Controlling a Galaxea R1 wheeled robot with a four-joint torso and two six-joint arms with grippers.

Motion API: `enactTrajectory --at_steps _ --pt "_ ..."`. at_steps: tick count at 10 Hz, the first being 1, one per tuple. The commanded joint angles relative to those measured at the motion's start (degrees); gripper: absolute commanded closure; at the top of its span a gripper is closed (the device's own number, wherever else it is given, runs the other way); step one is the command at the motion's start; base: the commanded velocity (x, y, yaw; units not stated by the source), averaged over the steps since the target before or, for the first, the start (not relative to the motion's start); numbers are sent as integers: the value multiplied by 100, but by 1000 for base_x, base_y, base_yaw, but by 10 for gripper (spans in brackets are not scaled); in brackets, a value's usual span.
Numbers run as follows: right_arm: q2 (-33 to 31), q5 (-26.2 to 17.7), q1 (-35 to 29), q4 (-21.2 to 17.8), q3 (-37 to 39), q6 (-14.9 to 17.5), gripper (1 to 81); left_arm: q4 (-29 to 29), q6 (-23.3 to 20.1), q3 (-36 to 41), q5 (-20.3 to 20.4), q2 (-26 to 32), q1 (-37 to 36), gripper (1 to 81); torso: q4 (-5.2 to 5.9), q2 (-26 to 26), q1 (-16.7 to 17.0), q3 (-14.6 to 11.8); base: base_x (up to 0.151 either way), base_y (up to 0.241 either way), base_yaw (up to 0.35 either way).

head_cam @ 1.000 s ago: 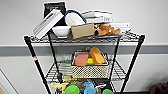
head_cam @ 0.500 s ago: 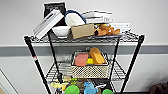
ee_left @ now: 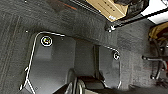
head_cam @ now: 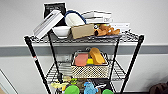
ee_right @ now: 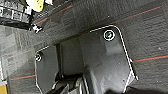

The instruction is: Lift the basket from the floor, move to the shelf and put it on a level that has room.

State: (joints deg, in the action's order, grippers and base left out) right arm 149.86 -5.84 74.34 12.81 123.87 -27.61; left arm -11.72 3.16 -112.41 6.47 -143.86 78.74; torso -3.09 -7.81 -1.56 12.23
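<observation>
The shelf (head_cam: 37,62) stands against a pale wall, black and thin, with its poles leaning outward in the head view. On the top tier, starting from the left, a white flat box (head_cam: 47,23) lies tilted, and behind it stands a black bag (head_cam: 55,7) with some white writing that is too blurred to read. Next comes a white bowl (head_cam: 61,31), then a white and blue round thing (head_cam: 73,18), then a small brown cardboard box (head_cam: 82,31). More to the right are stacked white boxes (head_cam: 96,17) with grey print I cannot read, and an orange soft toy (head_cam: 107,30) lying near the edge.

The basket (head_cam: 90,70) sits on the middle level (head_cam: 53,72), more or less in its centre, upright. Inside it I see a pink block (head_cam: 81,59), a small yellow piece (head_cam: 90,61) and an orange long thing (head_cam: 97,56) that leans over the rim. Under it, on the lower tier, there are green, yellow and blue toys (head_cam: 88,88), crowded together.

In both wrist views the dark grey carpet floor (ee_left: 15,20) shows below the arms. In the left wrist view a brown carton (ee_left: 107,7) stands on the carpet beside a shelf foot. In the right wrist view, thin red lines cross the carpet. For both the left and the right gripper I cannot tell whether the fingers stand wide or narrow.
</observation>
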Motion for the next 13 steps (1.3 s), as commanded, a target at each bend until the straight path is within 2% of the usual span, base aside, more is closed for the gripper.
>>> enactTrajectory --at_steps 1,4,8,13 --pt "616 21 103 573 872 10 10 205 -17 -649 -296 -546 15 10 0 0 0 0 0 0 0" --pt "1258 101 323 872 1795 10 10 222 -17 -1334 -305 -1064 120 10 0 0 2 -2 0 0 0" --pt "1910 109 508 898 2738 1 10 240 -17 -2707 -366 -1848 199 10 0 -5 6 -5 0 0 0" --pt "2147 92 587 898 2992 -7 10 240 -17 -4075 -384 -2655 243 10 0 -9 9 -11 0 0 0"
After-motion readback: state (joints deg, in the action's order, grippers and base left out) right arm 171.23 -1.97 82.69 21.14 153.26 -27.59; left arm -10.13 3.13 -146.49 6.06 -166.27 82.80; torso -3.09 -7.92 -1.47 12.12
